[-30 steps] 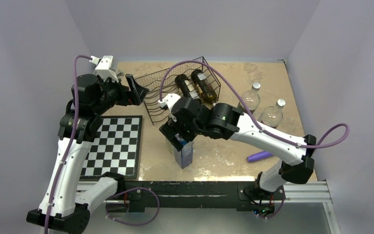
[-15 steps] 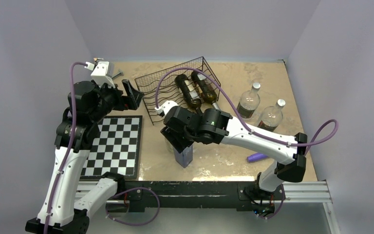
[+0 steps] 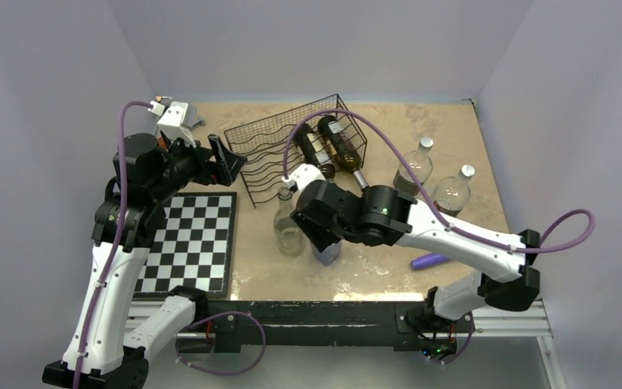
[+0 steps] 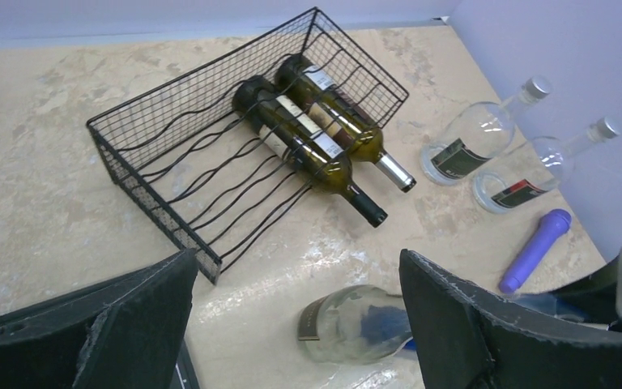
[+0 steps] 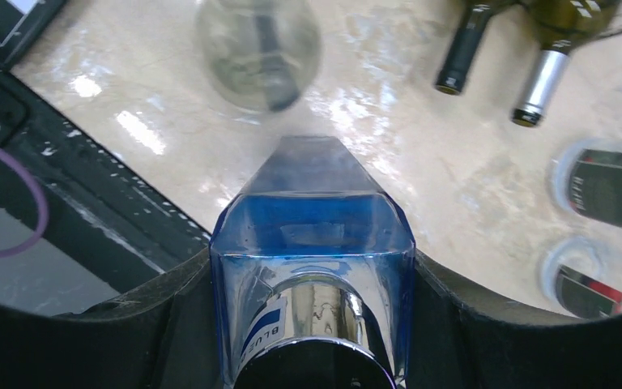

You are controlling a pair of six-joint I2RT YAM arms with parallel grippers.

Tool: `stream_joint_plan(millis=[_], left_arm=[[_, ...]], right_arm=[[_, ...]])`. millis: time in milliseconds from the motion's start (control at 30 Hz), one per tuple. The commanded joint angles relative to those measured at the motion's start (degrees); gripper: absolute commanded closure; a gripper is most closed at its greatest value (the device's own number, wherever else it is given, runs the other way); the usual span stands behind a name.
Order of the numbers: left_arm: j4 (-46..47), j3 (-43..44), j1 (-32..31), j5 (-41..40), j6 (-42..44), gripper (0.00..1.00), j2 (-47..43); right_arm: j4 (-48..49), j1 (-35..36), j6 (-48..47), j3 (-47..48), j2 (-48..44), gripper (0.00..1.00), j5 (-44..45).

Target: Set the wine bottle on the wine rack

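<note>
My right gripper (image 3: 325,241) is shut on a blue square glass bottle (image 3: 326,253) that stands upright near the table's front. In the right wrist view the blue bottle (image 5: 312,235) fills the gap between both pads of that gripper (image 5: 312,271), its silver cap nearest the camera. The black wire wine rack (image 3: 269,146) sits at the back, with two dark wine bottles (image 3: 316,152) lying side by side at its right end. From the left wrist, the wine rack (image 4: 180,142) and its bottles (image 4: 312,142) show clearly. My left gripper (image 3: 227,162) hangs open left of the rack, holding nothing (image 4: 296,271).
A clear round bottle (image 3: 288,227) stands just left of the blue one. Two more clear bottles (image 3: 415,166) (image 3: 453,192) stand at the right. A purple cylinder (image 3: 429,260) lies front right. A chessboard (image 3: 190,243) covers the front left. Walls close in on both sides.
My right gripper has shut on the blue bottle and shifted right with it, uncovering the clear bottle beside it. The left arm moved only slightly.
</note>
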Motion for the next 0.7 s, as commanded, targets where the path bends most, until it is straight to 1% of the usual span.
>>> stream_joint_plan(millis=[0, 67, 200, 300, 367, 400, 467, 567, 667], left_arm=[[5.2, 0.4, -0.3, 9.3, 1.8, 0.02, -0.6], [6.9, -0.4, -0.3, 15.2, 2.4, 0.02, -0.7], [13.4, -4.7, -0.4, 32.7, 3.6, 0.02, -1.6], [20.2, -9.5, -1.9, 39.1, 3.1, 0.02, -3.2], [23.0, -11.9, -5.2, 39.0, 2.5, 0.01, -3.7], [23.7, -12.6, -7.1, 37.9, 2.6, 0.01, -3.5], [24.4, -13.7, -9.8, 34.8, 2.6, 0.03, -1.9], [25.4, -15.5, -12.0, 30.7, 2.9, 0.07, 0.6], [26.9, -16.8, -14.3, 26.7, 4.4, 0.08, 1.6]], right_arm=[[2.1, -1.9, -1.7, 1.2, -8.5, 1.00, 9.8], [1.5, -3.8, -1.6, 1.3, -9.8, 1.00, 9.1], [2.1, -9.1, -1.7, 1.1, -12.2, 1.00, 5.2], [4.3, -12.8, -2.0, 0.7, -13.9, 1.00, 0.6], [5.1, -14.8, -2.0, 1.2, -14.4, 1.00, -3.1], [5.5, -16.1, -2.4, 1.3, -14.5, 1.00, -7.2], [6.4, -17.7, -2.3, 1.5, -14.8, 1.00, -11.5], [6.7, -19.2, -2.2, 2.3, -14.8, 1.00, -14.8], [6.8, -20.2, -2.4, 2.8, -15.0, 1.00, -16.4]])
